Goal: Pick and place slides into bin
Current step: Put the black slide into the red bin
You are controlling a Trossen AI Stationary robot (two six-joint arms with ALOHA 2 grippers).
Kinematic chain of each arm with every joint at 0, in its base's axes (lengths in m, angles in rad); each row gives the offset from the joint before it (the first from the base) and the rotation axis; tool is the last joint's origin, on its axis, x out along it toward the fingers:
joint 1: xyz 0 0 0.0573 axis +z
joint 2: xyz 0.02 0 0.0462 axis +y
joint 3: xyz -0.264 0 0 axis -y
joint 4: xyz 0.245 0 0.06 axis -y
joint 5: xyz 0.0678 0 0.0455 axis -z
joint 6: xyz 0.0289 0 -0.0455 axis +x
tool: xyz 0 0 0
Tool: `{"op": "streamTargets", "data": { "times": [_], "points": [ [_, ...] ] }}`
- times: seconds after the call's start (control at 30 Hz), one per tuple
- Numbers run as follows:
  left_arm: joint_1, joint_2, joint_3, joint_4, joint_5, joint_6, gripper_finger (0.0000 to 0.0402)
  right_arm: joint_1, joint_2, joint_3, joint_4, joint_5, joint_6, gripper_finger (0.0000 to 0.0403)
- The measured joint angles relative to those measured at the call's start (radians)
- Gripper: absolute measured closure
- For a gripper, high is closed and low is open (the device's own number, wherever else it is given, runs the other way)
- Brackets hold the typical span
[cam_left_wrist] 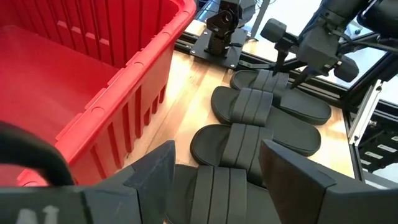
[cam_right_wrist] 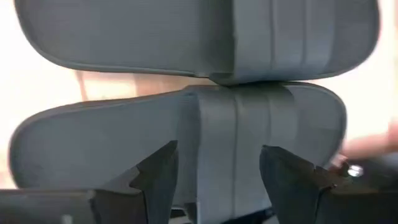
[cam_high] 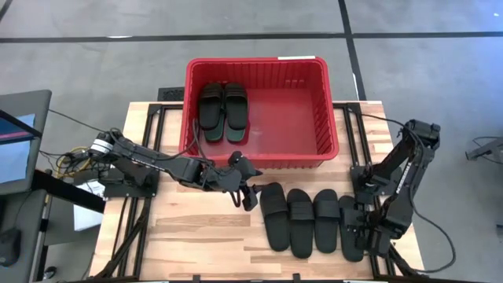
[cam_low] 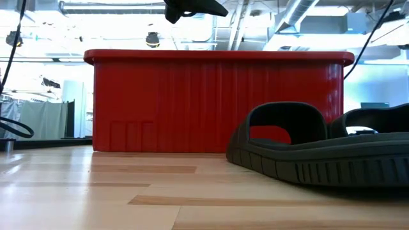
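Slides [cam_high: 312,221], four black ones, are lying side by side on the tabletop [cam_high: 196,236], their long axes running from the near edge toward the bin [cam_high: 330,141], soles down and straps up. Just beside the outermost of them, at the row's end, the right gripper [cam_high: 351,226] is hanging low with its fingers [cam_right_wrist: 155,177] standing apart; the right wrist view is showing what the high view is not, a black strap filling the space just ahead of those fingertips, with nothing clamped between them. At the row's other end the left gripper [cam_high: 250,194] is hovering with its fingers [cam_left_wrist: 155,168] spread wide and empty, the nearest slide lying directly ahead of and between them, and the bin's wall is standing close alongside one finger. The left wrist view is also showing the right arm's fingertips above the farthest slide. Only the low view is giving the row in profile, an arched strap rising off a ribbed sole. Beyond both sets of fingers, the high view alone is showing the slides inside the bin: black ones are lying stacked on dark green ones near one corner, long axes parallel to those on the tabletop.
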Motion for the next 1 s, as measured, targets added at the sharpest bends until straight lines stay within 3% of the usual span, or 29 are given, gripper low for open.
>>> {"op": "streamTargets", "data": {
  "times": [0.27,0.63,0.77,0.93,1.0],
  "points": [
    [0.0,0.0,0.0,0.003,-0.005,-0.001,0.0182,0.034,0.051,0.01,0.025,0.004,0.007,0.0191],
    [0.0,0.0,0.001,0.005,-0.005,-0.015,0.0182,0.026,0.14,0.011,-0.066,-0.003,0.097,0.0212],
    [0.0,0.0,0.001,0.008,-0.005,-0.019,0.0182,0.025,0.14,0.012,-0.079,0.001,0.115,0.0256],
    [0.0,0.0,0.001,0.012,-0.005,-0.022,0.0182,0.024,0.139,0.012,-0.119,0.007,0.142,0.0368],
    [0.0,0.0,0.001,0.014,-0.005,-0.022,0.0181,0.025,0.139,0.015,-0.126,0.011,0.142,0.039]
  ]
}}
